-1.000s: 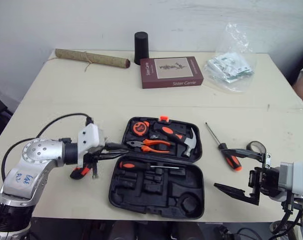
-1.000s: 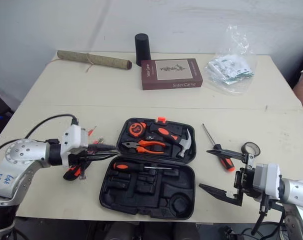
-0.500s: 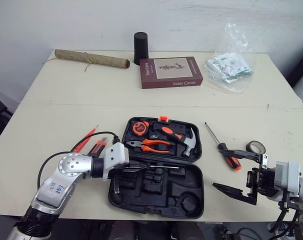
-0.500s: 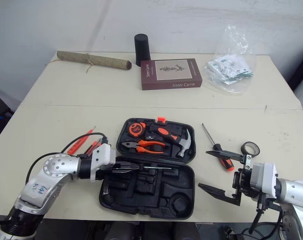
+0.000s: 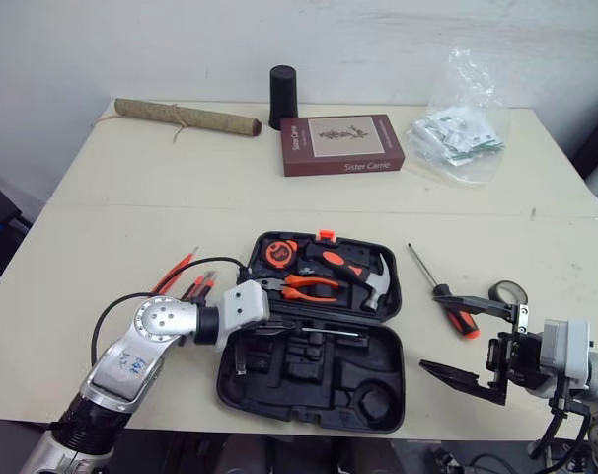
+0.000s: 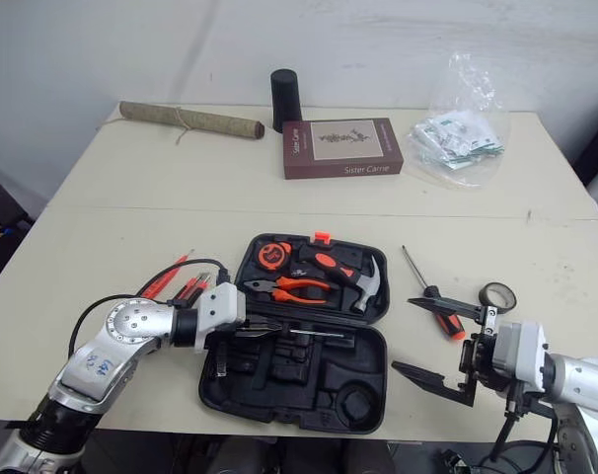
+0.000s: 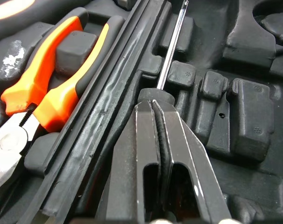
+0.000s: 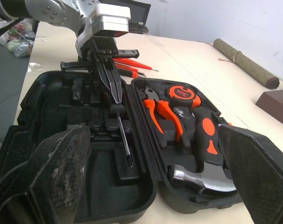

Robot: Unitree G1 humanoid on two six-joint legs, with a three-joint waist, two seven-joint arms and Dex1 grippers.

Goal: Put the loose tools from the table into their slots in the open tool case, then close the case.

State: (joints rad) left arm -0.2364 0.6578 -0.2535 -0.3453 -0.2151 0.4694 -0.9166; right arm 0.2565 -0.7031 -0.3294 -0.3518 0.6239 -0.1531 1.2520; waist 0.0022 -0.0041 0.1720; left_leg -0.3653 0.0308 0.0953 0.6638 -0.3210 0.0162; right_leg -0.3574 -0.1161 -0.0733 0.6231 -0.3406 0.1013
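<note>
over the last second the left gripper (image 5: 279, 331) has swung off the worktop (image 5: 102, 217) beside the case and in over the near half of the open black plastic tool case (image 5: 324, 387). the right gripper (image 5: 429, 331) has kept its place near the front right edge, its fingers wide apart and empty. the left fingers (image 7: 146, 140) are pressed together, their tips against the black collar of the slim silver-shafted screwdriver (image 7: 172, 51), which lies along a groove by the hinge. i judge this to be a press to seat that tool, not a carry.

work remains. the black-and-orange-handled screwdriver (image 5: 449, 304) and the roll of black tape (image 5: 503, 286) lie loose to the right of the case, and the thin red-handled tools (image 5: 176, 274) lie to its left. the lid lies open, with the orange pliers (image 5: 307, 288), hammer (image 5: 378, 279) and tape measure (image 5: 279, 254) in it.

the slotted screwdriver's handle is hidden beneath the fingers, so i cannot tell whether it sits fully down. the red tools are partly behind the arm's cable, and their number is unclear. the tape roll is partly covered by the right gripper's upper finger.
</note>
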